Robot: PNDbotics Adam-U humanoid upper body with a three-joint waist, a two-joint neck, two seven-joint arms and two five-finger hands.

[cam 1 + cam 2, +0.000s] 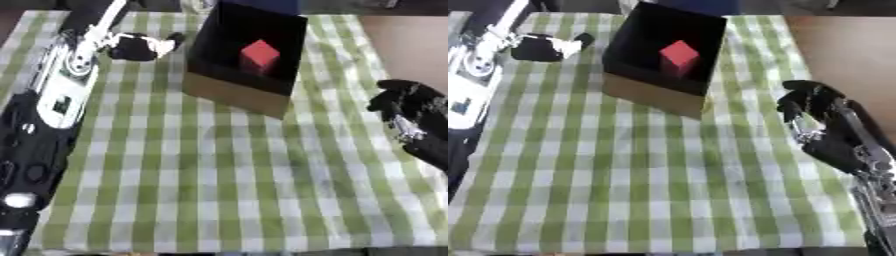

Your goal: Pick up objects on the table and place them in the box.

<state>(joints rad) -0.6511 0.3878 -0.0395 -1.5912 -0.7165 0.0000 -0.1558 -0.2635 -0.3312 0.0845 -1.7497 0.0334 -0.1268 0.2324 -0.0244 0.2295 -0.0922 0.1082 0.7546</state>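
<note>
Nearly Cleared: One Red Block Sits in the Box, Both Hands Off to the Sides

Right now the red block [679,56] sits inside the box [651,95], toward its back half, turned at an angle. It looks like a plain, hard-edged cube, bright against the dark lining, with nothing gripping it. The box itself has black inner walls and a tan cardboard front, and it stands at the far middle of the green checked cloth [219,190].

From where I stand, the left hand [144,46] is up by the far left corner, just beside the box wall; its fingers look loosely spread and I see nothing in them. The right hand [820,117] hangs over the right edge of the cloth with its fingers curled inward, empty as far as I can tell.

I can make out no other loose object on the cloth, so the job looks done or close to it. The risk I'd watch is the left arm [66,85]: it lies along the left side near the box, and a careless sweep inward could nudge the light cardboard and shift it or tip the block. The right hand pulling back should not drag the cloth.
</note>
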